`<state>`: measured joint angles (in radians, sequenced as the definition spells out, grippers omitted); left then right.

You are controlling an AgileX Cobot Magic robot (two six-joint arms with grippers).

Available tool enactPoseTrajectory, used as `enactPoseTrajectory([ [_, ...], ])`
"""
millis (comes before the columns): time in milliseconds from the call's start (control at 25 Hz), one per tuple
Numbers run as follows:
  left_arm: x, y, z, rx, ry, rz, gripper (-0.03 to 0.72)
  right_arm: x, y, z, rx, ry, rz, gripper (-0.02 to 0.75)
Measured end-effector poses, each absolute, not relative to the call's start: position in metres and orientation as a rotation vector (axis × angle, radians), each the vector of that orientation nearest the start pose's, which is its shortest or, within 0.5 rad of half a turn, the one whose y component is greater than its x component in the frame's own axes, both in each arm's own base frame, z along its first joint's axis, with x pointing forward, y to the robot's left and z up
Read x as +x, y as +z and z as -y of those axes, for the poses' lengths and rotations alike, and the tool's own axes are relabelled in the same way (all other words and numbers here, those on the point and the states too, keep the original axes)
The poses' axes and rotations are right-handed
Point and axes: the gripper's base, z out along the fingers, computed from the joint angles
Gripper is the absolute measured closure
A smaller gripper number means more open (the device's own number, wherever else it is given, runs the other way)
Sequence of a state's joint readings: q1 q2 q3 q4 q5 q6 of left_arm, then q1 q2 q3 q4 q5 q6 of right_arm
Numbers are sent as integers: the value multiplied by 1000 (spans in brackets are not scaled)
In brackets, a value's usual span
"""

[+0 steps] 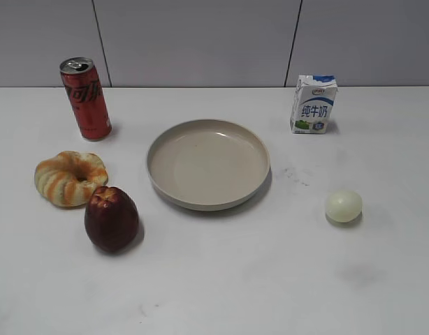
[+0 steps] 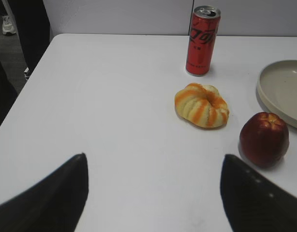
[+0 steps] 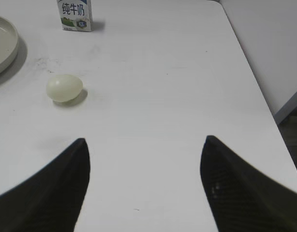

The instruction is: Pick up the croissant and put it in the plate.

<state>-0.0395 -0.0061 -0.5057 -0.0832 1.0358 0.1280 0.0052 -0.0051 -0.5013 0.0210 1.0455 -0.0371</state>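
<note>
The croissant [image 1: 70,178], a cream-yellow ring with orange-brown stripes, lies on the white table at the left, close to the dark red apple [image 1: 111,218]. It also shows in the left wrist view [image 2: 201,105]. The round beige plate [image 1: 165,185] sits empty in the middle; its rim shows in the left wrist view [image 2: 267,92] and in the right wrist view [image 3: 8,46]. My left gripper [image 2: 153,162] is open and empty, well short of the croissant. My right gripper [image 3: 144,145] is open and empty over bare table. Neither gripper shows in the exterior view.
A red soda can [image 1: 85,98] stands behind the croissant. A milk carton [image 1: 314,104] stands at the back right. A pale yellowish-white ball [image 1: 343,206] lies right of the plate. The table's left edge [image 2: 22,96] and right edge [image 3: 257,92] are in view.
</note>
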Motion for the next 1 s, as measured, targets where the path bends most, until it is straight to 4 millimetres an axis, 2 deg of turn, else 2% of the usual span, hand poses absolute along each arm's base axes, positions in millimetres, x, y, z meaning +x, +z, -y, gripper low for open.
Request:
enactPoseTrajectory([
  [520,-6,281,6,171,-41,-1999,69,-5,279,-2,-44,5,-2022,197],
  [640,0,282,7,172,-45,-2031,69,-5,279,-2,-44,5,-2022,197],
  [800,28,298,8,162,-51,-2054,62,-5,279,-2,-44,5,-2022,197],
  [920,64,310,8,151,-51,-2056,27,-5,279,-2,-44,5,-2022,197],
  [1000,92,308,10,152,-55,-2087,16,-5,279,-2,-44,5,-2022,197],
])
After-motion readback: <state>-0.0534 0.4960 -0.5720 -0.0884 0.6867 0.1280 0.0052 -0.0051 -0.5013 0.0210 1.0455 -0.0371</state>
